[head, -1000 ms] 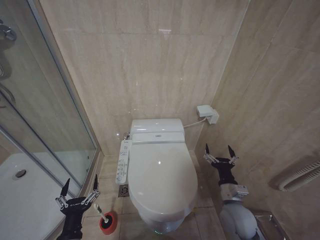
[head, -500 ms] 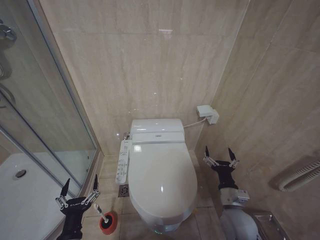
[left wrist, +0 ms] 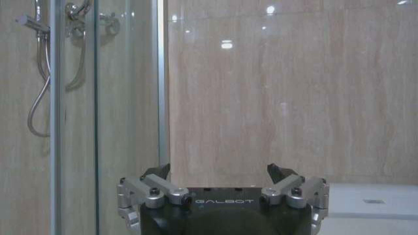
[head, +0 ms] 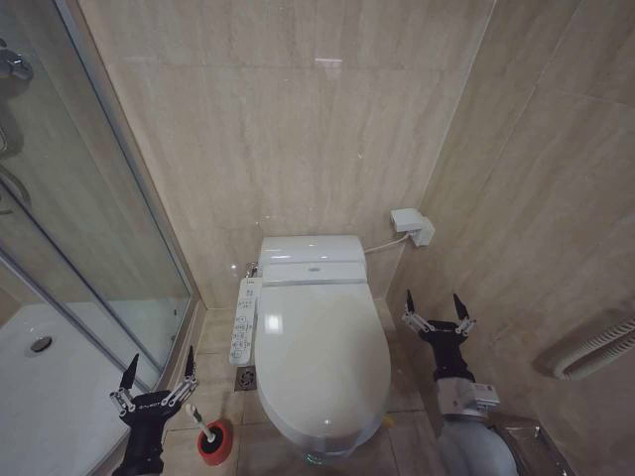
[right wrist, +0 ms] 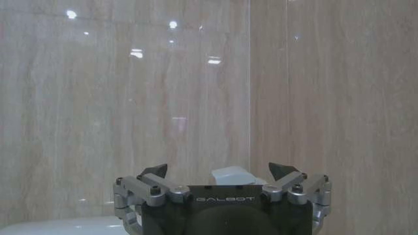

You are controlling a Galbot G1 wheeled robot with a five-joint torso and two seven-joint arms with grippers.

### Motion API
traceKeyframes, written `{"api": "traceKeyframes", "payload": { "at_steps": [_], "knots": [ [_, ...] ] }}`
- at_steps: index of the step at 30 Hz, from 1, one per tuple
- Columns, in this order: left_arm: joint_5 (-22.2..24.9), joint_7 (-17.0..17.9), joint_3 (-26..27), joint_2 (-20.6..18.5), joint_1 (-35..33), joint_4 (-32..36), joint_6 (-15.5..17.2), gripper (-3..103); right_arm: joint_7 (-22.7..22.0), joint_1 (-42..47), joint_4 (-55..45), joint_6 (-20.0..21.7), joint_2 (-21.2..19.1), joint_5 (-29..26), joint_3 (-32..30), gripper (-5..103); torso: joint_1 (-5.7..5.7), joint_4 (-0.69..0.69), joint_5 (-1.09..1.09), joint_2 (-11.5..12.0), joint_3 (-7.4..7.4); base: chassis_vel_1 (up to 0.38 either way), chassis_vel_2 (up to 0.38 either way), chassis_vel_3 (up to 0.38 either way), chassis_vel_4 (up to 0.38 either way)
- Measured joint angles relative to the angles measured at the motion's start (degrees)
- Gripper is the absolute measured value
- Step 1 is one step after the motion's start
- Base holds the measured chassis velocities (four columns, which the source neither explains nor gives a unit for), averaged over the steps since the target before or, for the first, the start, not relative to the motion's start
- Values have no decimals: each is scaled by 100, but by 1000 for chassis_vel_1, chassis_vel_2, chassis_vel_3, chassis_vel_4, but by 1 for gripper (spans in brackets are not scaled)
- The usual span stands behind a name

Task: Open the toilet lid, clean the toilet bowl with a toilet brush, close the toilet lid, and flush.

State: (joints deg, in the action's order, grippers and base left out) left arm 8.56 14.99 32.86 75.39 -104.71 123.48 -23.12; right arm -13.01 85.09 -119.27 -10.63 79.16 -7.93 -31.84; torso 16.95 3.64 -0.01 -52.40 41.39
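Note:
The glossy white toilet lid (head: 319,357) lies shut over the toilet bowl (head: 322,444), whose basin is hidden beneath it. The toilet brush (head: 201,425) stands in its small red cup (head: 214,442) on the floor, left of the toilet. My left gripper (head: 157,374) hovers open just left of the brush, fingers pointing forward. My right gripper (head: 435,305) is open beside the lid's right edge, apart from it. Each wrist view has its own open gripper, the left (left wrist: 222,171) and the right (right wrist: 219,170), facing the beige wall.
A long white control panel (head: 243,319) runs along the toilet's left side. The glass shower door (head: 94,248) and white shower tray (head: 45,397) are on the left. A white wall box (head: 412,226) sits behind the toilet, and a towel rail (head: 595,352) hangs on the right wall.
The toilet is in the same place in the head view. My right gripper has risen a little. The left gripper has stayed put.

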Motion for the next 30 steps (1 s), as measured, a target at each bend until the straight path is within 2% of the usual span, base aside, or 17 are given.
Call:
{"api": "traceKeyframes", "payload": {
  "at_steps": [30],
  "knots": [
    [0, 0, 0, 0, 0, 0, 0, 97, 275, -139, 21, 72, -112, -118, 105, 100, 0, 0, 1, 1, 0, 0, 0, 0, 0]
  ]
}}
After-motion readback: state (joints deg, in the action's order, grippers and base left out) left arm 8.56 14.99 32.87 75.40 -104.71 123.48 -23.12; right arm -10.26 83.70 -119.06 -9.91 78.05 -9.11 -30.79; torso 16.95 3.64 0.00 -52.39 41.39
